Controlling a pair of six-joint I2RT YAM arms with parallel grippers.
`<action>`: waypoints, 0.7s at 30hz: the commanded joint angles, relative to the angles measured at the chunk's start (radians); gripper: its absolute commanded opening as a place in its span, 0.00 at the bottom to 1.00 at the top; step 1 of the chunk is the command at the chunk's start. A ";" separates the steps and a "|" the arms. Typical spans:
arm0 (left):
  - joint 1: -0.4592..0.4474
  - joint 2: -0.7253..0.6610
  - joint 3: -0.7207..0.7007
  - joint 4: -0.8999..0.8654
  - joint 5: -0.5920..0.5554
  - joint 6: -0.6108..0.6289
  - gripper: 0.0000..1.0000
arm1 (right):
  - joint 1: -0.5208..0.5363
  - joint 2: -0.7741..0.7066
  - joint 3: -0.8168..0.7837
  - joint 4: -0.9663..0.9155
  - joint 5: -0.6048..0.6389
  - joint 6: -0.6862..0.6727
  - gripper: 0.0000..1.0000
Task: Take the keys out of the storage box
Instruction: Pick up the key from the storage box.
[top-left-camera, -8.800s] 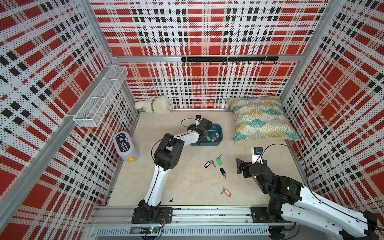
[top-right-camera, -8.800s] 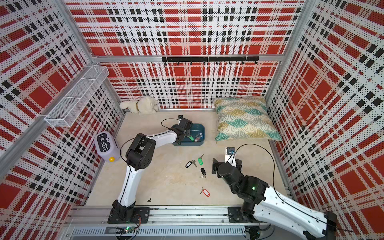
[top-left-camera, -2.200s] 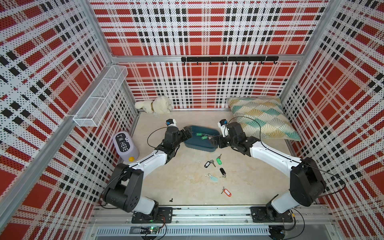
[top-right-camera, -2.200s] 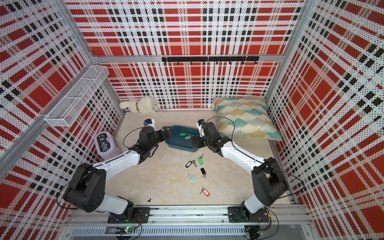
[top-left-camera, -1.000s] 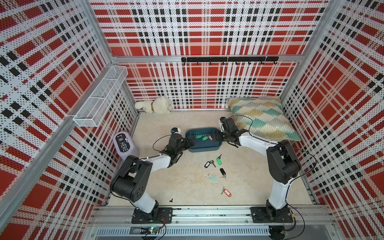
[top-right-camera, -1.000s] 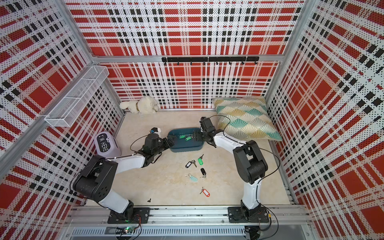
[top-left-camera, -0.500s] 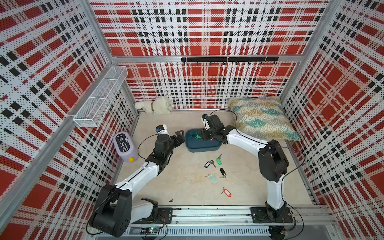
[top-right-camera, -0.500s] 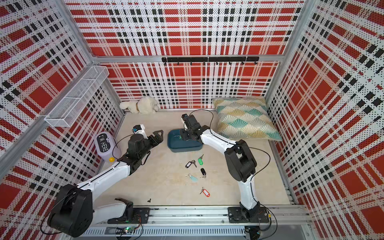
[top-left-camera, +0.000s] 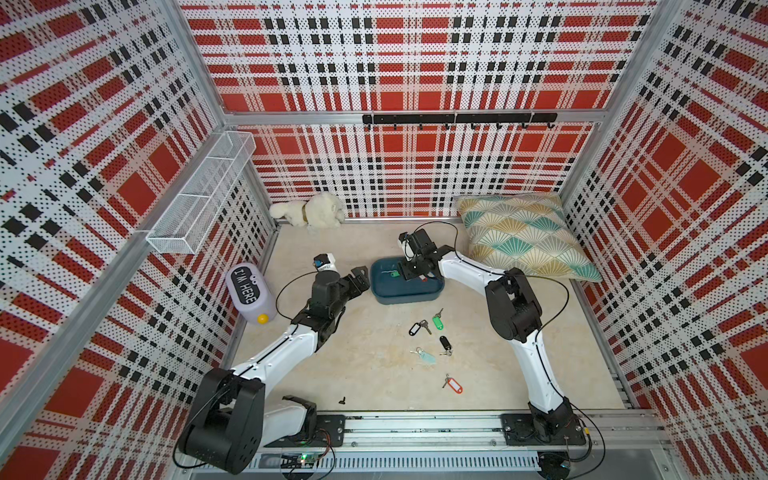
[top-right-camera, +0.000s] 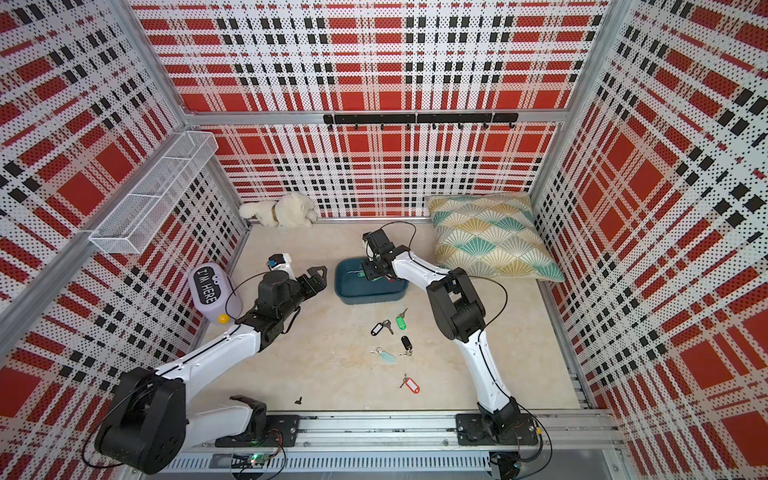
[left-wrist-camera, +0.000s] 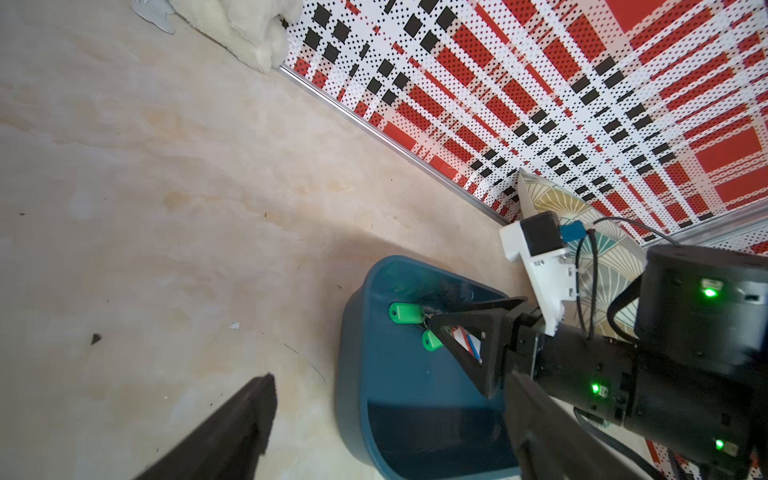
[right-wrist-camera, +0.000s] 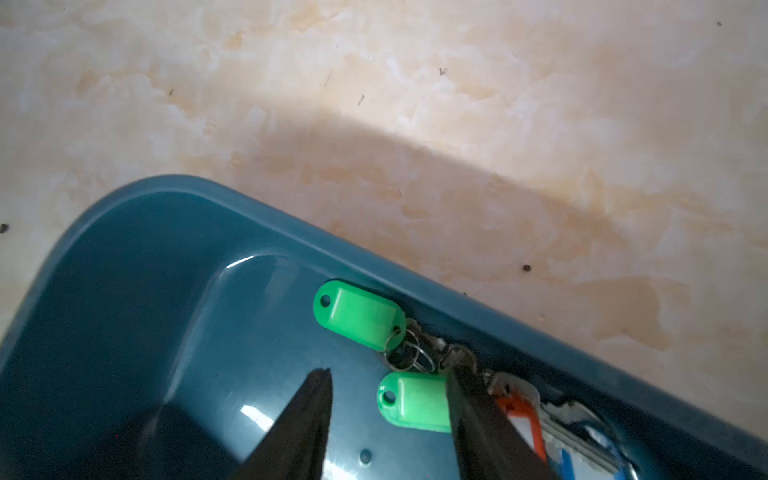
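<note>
The dark teal storage box (top-left-camera: 386, 297) (top-right-camera: 353, 293) sits mid-floor. Keys lie along its far wall: two green tags (right-wrist-camera: 359, 316) (right-wrist-camera: 415, 405), a red-orange one (right-wrist-camera: 519, 411) and a blue one (right-wrist-camera: 590, 453). My right gripper (right-wrist-camera: 390, 390) (top-left-camera: 405, 274) reaches down into the box, open, its jaws either side of the nearer green tag, with a gap on one side. My left gripper (top-left-camera: 360, 279) (left-wrist-camera: 390, 376) hovers open and empty just off the box's left end. Several keys lie on the floor in front: a green tag (top-left-camera: 436, 322), black tags (top-left-camera: 444, 343), pale teal (top-left-camera: 426, 356), red (top-left-camera: 455, 385).
A lavender "I'M HERE" container (top-left-camera: 249, 291) stands by the left wall, behind my left arm. A white plush toy (top-left-camera: 309, 212) lies at the back wall and a patterned pillow (top-left-camera: 523, 237) at the back right. A white wire basket (top-left-camera: 203, 195) hangs on the left wall.
My right gripper has moved from the box's right end into the box and narrowed its jaws round a green tag. My left gripper has drawn back from the box's left end.
</note>
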 joint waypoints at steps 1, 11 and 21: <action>0.008 -0.017 -0.011 -0.005 -0.020 0.021 0.92 | -0.011 0.043 0.044 -0.014 -0.044 -0.015 0.45; 0.020 -0.009 -0.011 -0.009 -0.019 0.026 0.92 | -0.014 0.104 0.087 -0.037 -0.068 -0.025 0.34; 0.027 -0.021 -0.012 -0.016 -0.024 0.025 0.92 | -0.014 0.090 0.099 -0.036 -0.072 -0.036 0.08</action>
